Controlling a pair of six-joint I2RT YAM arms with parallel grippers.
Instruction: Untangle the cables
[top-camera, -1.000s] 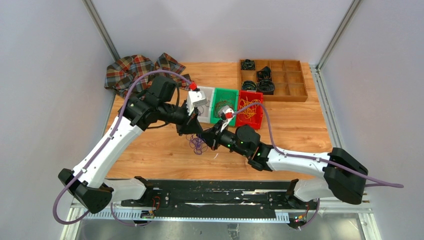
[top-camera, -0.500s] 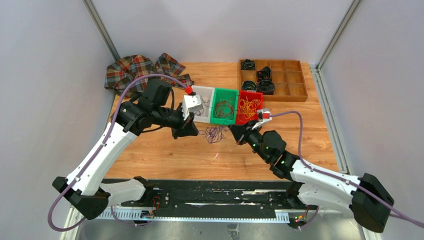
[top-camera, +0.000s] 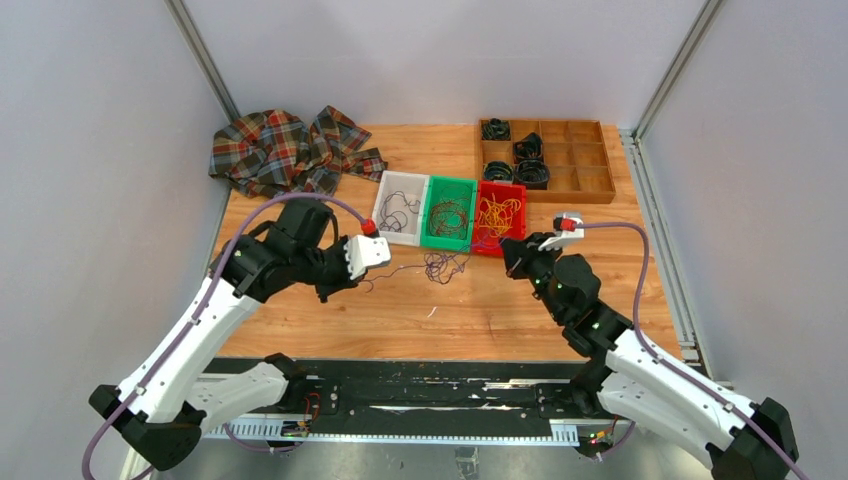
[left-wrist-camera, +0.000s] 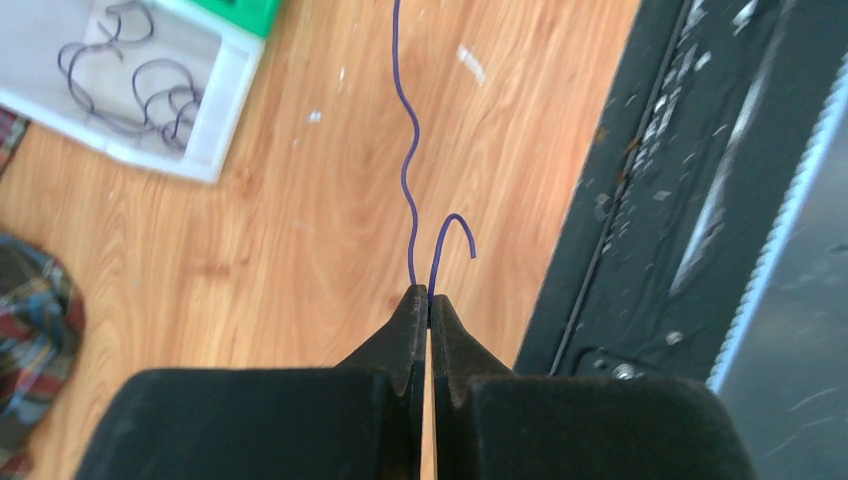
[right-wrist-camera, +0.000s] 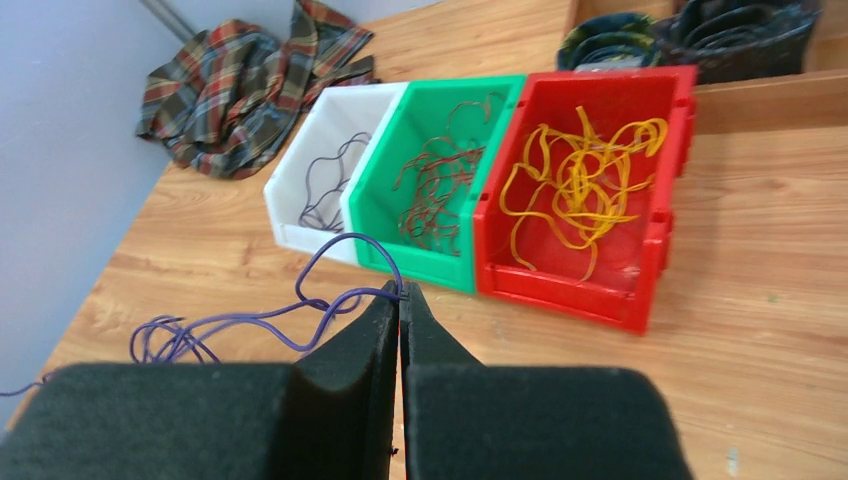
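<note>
My left gripper (left-wrist-camera: 428, 299) and right gripper (right-wrist-camera: 400, 291) each pinch purple cables (top-camera: 441, 266) over the wooden table (top-camera: 450, 322); pale grey walls (top-camera: 450, 60) around.

Top external view: fixed high behind the arm bases, looking down and forward over the whole light-brown wooden tabletop (top-camera: 600, 270). Left wrist view: close above the wood, aimed steeply down along the left gripper (left-wrist-camera: 428, 300), catching a corner of the white plastic bin (left-wrist-camera: 225, 120) and the crumpled plaid cloth (left-wrist-camera: 35, 330). Right wrist view: low and near, sighting over the right gripper (right-wrist-camera: 400, 295) toward the green plastic bin (right-wrist-camera: 420, 258) and red plastic bin (right-wrist-camera: 560, 285). All three share the white bin, the cloth and a thin purple cable (top-camera: 440, 265).
</note>
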